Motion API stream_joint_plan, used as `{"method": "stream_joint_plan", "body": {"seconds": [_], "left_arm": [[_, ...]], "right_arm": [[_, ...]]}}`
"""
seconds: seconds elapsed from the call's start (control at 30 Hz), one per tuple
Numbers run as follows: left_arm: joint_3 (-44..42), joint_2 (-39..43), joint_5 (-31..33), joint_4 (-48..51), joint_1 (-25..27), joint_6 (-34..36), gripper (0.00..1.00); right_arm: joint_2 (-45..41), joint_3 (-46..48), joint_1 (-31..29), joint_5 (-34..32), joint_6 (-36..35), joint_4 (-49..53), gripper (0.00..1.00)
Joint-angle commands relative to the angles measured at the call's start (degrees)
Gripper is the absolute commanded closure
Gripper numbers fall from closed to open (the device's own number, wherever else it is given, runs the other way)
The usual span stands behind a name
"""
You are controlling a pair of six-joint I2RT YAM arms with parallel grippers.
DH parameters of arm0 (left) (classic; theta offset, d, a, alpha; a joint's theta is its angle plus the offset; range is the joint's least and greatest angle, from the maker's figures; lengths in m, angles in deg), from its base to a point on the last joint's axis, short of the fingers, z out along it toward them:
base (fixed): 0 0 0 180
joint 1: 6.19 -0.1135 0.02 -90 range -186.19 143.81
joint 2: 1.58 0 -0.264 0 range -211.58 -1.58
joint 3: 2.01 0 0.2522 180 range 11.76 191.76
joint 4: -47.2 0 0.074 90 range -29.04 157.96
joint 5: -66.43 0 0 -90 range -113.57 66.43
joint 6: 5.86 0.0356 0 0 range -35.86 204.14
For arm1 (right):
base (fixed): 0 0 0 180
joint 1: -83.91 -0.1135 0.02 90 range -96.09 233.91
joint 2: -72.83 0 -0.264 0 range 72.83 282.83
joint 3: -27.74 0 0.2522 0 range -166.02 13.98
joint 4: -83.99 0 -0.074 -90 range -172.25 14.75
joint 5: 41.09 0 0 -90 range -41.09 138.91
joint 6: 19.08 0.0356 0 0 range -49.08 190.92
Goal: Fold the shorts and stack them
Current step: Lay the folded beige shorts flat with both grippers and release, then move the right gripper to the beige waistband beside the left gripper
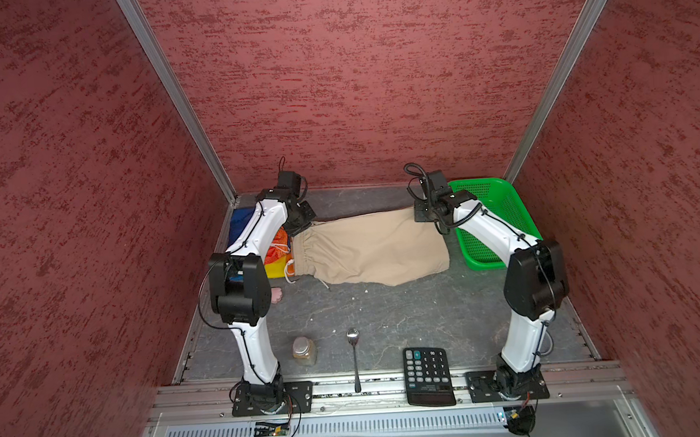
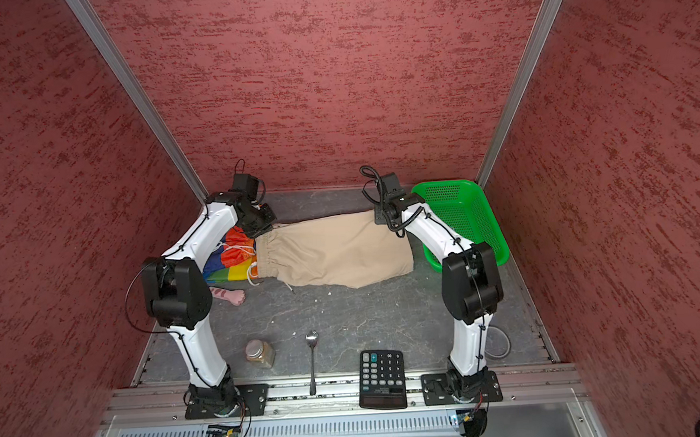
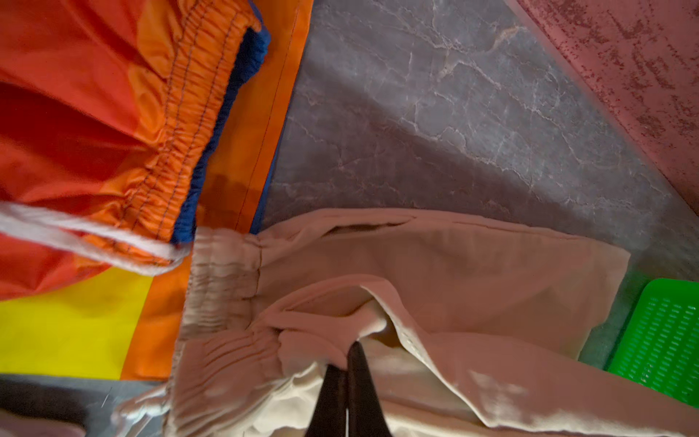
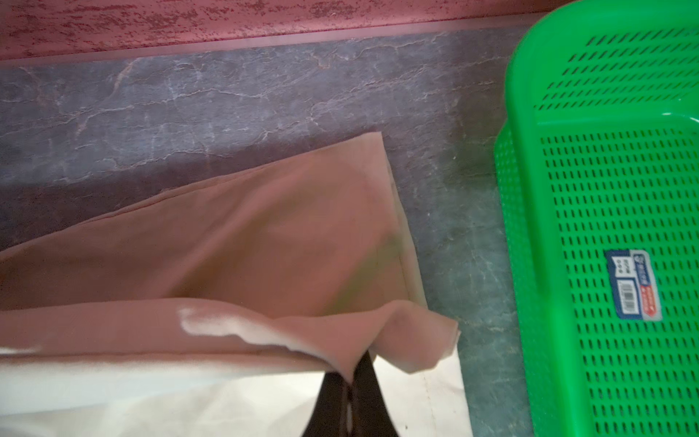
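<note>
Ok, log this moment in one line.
left claw: shut on beige shorts waistband | right claw: shut on leg hem | rainbow shorts: crumpled beside waistband

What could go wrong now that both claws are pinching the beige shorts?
The left gripper and right gripper each pinch only a small bunch of the beige shorts, so cloth might slip free when lifted. The waistband lies against the rainbow shorts, so a pull might drag them. The held leg corner is near the green basket and could snag its rim.
</note>
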Motion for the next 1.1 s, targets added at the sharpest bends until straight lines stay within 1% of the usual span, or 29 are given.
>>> {"method": "stream_joint_plan", "body": {"seconds": [0.0,0.07,0.1,0.13,0.17,0.2,0.27,0.3,0.33,0.4,0.47,0.57,0.63,0.73,0.77,0.8,0.83,0.87,0.9,0.93,1.0,1.07], "left_arm": [[4.6,-4.1,1.9,1.3,-0.8,1.5,1.00],[6.5,-6.5,1.8,2.1,-0.7,1.6,0.98],[7.2,-7.5,1.7,2.3,-0.6,1.7,0.90],[7.7,-8.4,1.7,2.5,-0.5,1.8,0.78],[8.1,-9.1,1.5,2.7,-0.5,1.9,0.68],[8.6,-9.7,1.6,2.9,-0.5,2.0,0.60],[9.5,-10.4,1.9,3.2,-0.5,2.0,0.42],[10.1,-10.6,2.3,3.5,-0.6,2.0,0.36],[11.0,-10.7,2.6,4.0,-0.6,2.1,0.32],[13.6,-11.0,3.8,5.3,-0.6,2.5,0.25],[17.3,-11.1,5.1,7.2,-0.4,2.9,0.22],[21.4,-9.5,8.5,9.6,0.0,3.5,0.21],[21.2,-7.0,10.9,9.7,0.8,3.8,0.22],[16.1,-2.6,11.7,7.8,2.9,4.8,0.38],[13.7,-1.3,11.6,7.3,3.8,4.9,0.49],[11.4,-0.4,11.2,6.8,4.6,5.1,0.56],[9.4,0.2,11.0,6.5,5.4,5.3,0.59],[7.3,0.6,10.8,6.2,6.3,5.2,0.63],[5.2,0.8,10.3,6.2,6.8,5.2,0.70],[3.6,0.9,10.0,6.2,7.3,4.9,0.75],[-0.4,1.8,9.4,6.3,8.0,4.1,0.78],[-5.2,3.6,8.7,4.8,7.9,3.3,0.78]], "right_arm": [[3.2,-2.4,1.5,0.2,-1.1,-1.0,1.00],[5.1,-2.9,1.9,1.0,-1.2,-1.3,1.00],[6.2,-3.1,2.0,1.5,-1.3,-1.5,0.93],[7.2,-3.6,2.2,2.0,-1.3,-1.5,0.80],[8.1,-4.1,2.3,2.4,-1.3,-1.5,0.71],[9.0,-5.0,2.5,2.8,-1.4,-1.4,0.63],[10.7,-7.2,3.0,2.8,-1.5,-0.9,0.52],[11.6,-8.7,3.1,2.2,-1.7,-0.4,0.48],[12.2,-10.3,3.2,1.1,-2.0,0.1,0.46],[13.5,-14.3,3.2,-3.4,-2.8,1.4,0.43],[14.0,-17.9,3.2,-7.2,-3.6,2.6,0.41],[12.6,-20.7,3.1,-9.8,-3.9,3.0,0.41],[10.3,-19.5,2.9,-9.8,-3.4,2.2,0.41],[5.6,-13.2,2.4,-5.2,-2.4,-1.4,0.45],[4.2,-10.9,2.1,-2.9,-1.6,-2.2,0.48],[3.0,-8.7,1.8,-0.3,-0.8,-3.1,0.53],[2.3,-6.8,1.3,1.9,-0.3,-3.7,0.61],[1.6,-4.9,0.8,4.4,0.2,-4.2,0.79],[1.0,-3.0,0.4,7.5,0.7,-4.6,0.93],[0.4,-1.0,-0.1,10.0,1.3,-5.3,1.00],[-2.2,5.3,-2.5,13.1,2.3,-9.3,1.00],[-5.7,12.2,-6.8,14.0,0.8,-15.4,1.00]]}}
